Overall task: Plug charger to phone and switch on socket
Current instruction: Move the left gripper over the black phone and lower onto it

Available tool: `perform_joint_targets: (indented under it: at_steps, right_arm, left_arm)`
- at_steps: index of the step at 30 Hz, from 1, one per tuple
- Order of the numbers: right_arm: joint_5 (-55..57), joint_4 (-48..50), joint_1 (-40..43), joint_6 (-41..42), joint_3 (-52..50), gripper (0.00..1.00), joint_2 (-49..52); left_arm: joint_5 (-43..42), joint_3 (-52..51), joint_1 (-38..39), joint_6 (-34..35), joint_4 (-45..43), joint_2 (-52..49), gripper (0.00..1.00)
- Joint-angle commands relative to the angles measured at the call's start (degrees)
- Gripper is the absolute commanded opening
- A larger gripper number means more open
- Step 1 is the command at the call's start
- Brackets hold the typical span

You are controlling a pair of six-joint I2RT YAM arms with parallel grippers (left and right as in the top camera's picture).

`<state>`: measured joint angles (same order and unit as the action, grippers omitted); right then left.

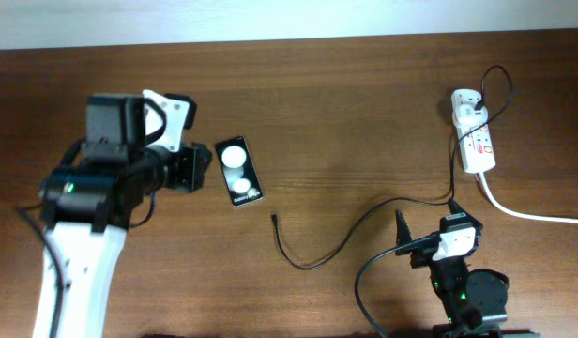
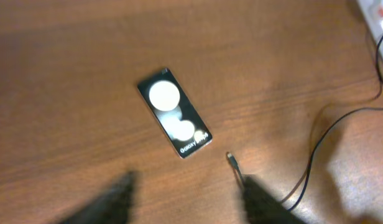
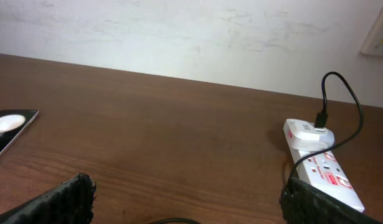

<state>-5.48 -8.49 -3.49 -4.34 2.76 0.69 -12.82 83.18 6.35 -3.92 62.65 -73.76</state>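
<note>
While the phone [image 1: 239, 173] lies flat on the desk [image 1: 364, 84], its lettered end near but apart from the charger [image 2: 232, 160] tip, the left hand [image 1: 189, 169] is high above the desk, fingers apart and empty. Right hand [image 3: 188, 198] spread wide, empty, near the socket [image 3: 319, 165]. Lettering is legible only in the left wrist view.

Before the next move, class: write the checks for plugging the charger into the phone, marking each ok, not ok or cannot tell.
1. Phone lies flat, uncovered: ok.
2. Charger tip free beside phone: ok.
3. Charger tip in phone: not ok.
4. Adapter seated in socket: ok.
5. Socket switch on: cannot tell.
6. Left claw and right claw empty: ok.
</note>
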Motion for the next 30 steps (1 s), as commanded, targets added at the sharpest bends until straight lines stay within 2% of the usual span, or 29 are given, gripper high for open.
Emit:
perform_joint_targets:
  at_steps: [1, 10, 12, 13, 14, 19, 22, 24, 26, 28, 30]
  right_arm:
    - [0.09, 0.13, -0.35, 0.26, -0.5, 0.99, -0.48]
    - [0.09, 0.11, -0.35, 0.26, -0.52, 0.99, -0.48]
    - [0.09, 0.11, -0.35, 0.26, -0.52, 0.99, -0.48]
    - [0.09, 0.11, -0.35, 0.26, -0.52, 0.99, -0.48]
    - [0.09, 0.11, -0.35, 0.26, -0.52, 0.99, -0.48]
    - [0.09, 0.11, -0.35, 0.26, -0.52, 0.99, -0.48]
    - [0.09, 0.11, -0.35, 0.26, -0.52, 0.99, -0.48]
    - [0.09, 0.13, -0.35, 0.26, -0.52, 0.99, -0.48]
    - [0.09, 0.11, -0.35, 0.26, -0.5, 0.99, -0.48]
    - [0.09, 0.11, -0.35, 0.26, -0.5, 0.99, -0.48]
    - [0.09, 0.13, -0.35, 0.26, -0.5, 0.99, -0.48]
  left_arm:
    - [-1.38, 0.92, 0.26, -0.15, 1.18, -6.51, 0.0]
    - [3.69, 0.87, 1.18, 10.54, -1.22, -24.92, 0.01]
    - [3.72, 0.87, 2.16, 11.04, -2.45, -27.47, 0.54]
    - [3.8, 0.87, 2.62, 11.04, -3.17, -28.52, 0.88]
    - [3.69, 0.87, 3.17, 10.99, -4.28, -29.53, 0.99]
    - [1.75, 0.87, 4.24, 12.13, -9.18, -30.82, 0.99]
    - [7.87, 0.87, 5.6, 20.41, -9.77, -30.93, 0.99]
    - [12.37, 0.81, 7.43, 23.47, -10.73, -31.39, 0.99]
    - [15.56, 0.31, 9.14, 23.96, -12.09, -31.69, 0.99]
    - [18.69, 0.26, 10.56, 27.52, -12.66, -32.94, 0.99]
    - [18.67, 0.26, 10.64, 27.71, -13.68, -34.23, 0.99]
